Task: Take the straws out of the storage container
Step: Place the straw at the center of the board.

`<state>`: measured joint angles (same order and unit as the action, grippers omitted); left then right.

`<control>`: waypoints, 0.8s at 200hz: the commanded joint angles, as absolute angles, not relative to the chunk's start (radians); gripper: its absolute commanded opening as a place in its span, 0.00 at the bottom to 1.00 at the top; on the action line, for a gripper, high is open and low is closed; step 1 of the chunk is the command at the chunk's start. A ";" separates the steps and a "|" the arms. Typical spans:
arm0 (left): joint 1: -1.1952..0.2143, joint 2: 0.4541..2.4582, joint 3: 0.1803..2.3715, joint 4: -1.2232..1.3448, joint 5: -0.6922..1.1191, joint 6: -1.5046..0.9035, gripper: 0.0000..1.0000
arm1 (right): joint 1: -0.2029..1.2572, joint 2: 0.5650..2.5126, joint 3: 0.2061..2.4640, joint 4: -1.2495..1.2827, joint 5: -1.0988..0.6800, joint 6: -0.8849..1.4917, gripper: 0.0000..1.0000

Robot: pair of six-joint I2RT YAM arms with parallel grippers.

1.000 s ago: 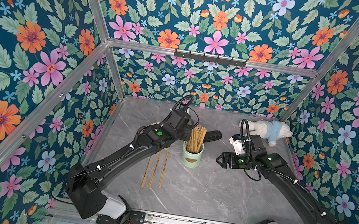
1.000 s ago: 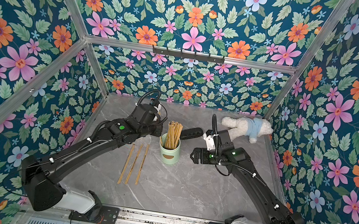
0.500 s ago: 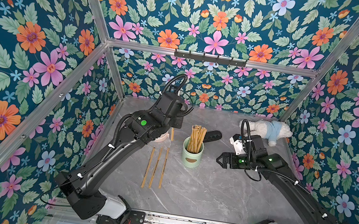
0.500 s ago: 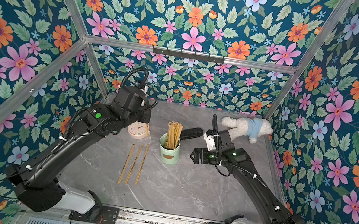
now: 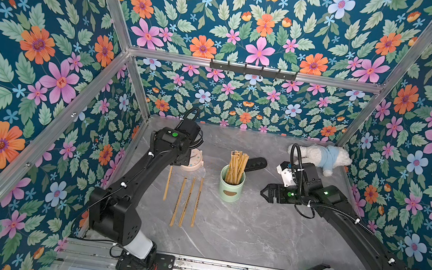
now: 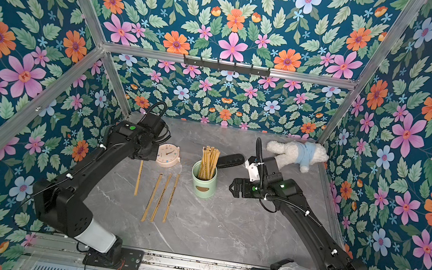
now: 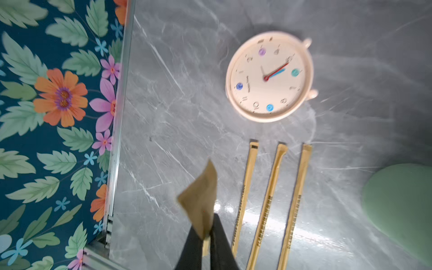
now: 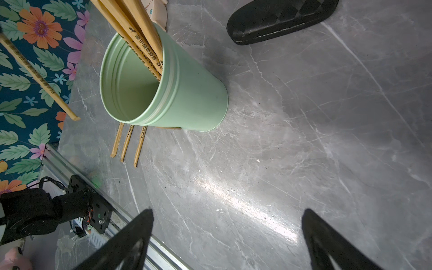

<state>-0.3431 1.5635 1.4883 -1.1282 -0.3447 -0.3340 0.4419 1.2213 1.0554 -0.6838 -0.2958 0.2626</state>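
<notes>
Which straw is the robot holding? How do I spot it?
Find the pink clock on the left of the table. In front of it three straws lie in a row. The held straw hangs just left of them, the only one pinched in the left fingers and not lying flat.

A round pinkish clock (image 6: pixel 167 155) lies face up on the grey marbled desk (image 6: pixel 223 231), with coloured dots on its dial. In a top view, a black slipper-like thing (image 6: pixel 231 160) lies right of the clock. Farther right of the clock, near the back corner, lies a white plush toy (image 6: pixel 297 151) in a blue top. High behind the clock, a black hook rail (image 6: pixel 226 65) crosses the floral wall (image 6: pixel 223 98).
</notes>
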 commanded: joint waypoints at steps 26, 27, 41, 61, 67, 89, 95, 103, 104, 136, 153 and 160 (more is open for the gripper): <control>-0.297 1.659 1.415 -1.111 -0.302 -0.310 0.11 | 0.442 1.226 1.055 -0.680 -0.299 0.262 0.99; -0.296 1.662 1.414 -1.110 -0.301 -0.311 0.11 | 0.443 1.226 1.055 -0.680 -0.298 0.262 0.99; -0.288 1.696 1.399 -1.091 -0.289 -0.304 0.11 | 0.442 1.228 1.057 -0.683 -0.299 0.262 0.99; -0.283 1.738 1.379 -1.072 -0.265 -0.302 0.11 | 0.443 1.227 1.057 -0.683 -0.299 0.262 0.99; -0.283 1.748 1.374 -1.067 -0.260 -0.299 0.11 | 0.442 1.227 1.057 -0.683 -0.299 0.261 0.99; -0.281 1.781 1.351 -1.047 -0.240 -0.295 0.11 | 0.443 1.227 1.055 -0.684 -0.298 0.262 0.99; -0.280 1.788 1.347 -1.041 -0.239 -0.294 0.11 | 0.443 1.227 1.055 -0.684 -0.298 0.262 0.99; -0.277 1.797 1.340 -1.034 -0.236 -0.291 0.12 | 0.443 1.228 1.055 -0.684 -0.299 0.263 0.99; -0.277 1.798 1.339 -1.033 -0.235 -0.291 0.12 | 0.443 1.228 1.055 -0.683 -0.299 0.262 0.99; -0.270 1.819 1.311 -0.995 -0.222 -0.288 0.12 | 0.443 1.227 1.054 -0.685 -0.299 0.264 0.99; -0.266 1.831 1.303 -0.984 -0.218 -0.289 0.14 | 0.442 1.227 1.054 -0.684 -0.299 0.264 0.99; -0.266 1.834 1.300 -0.977 -0.217 -0.290 0.15 | 0.442 1.228 1.055 -0.685 -0.299 0.264 0.99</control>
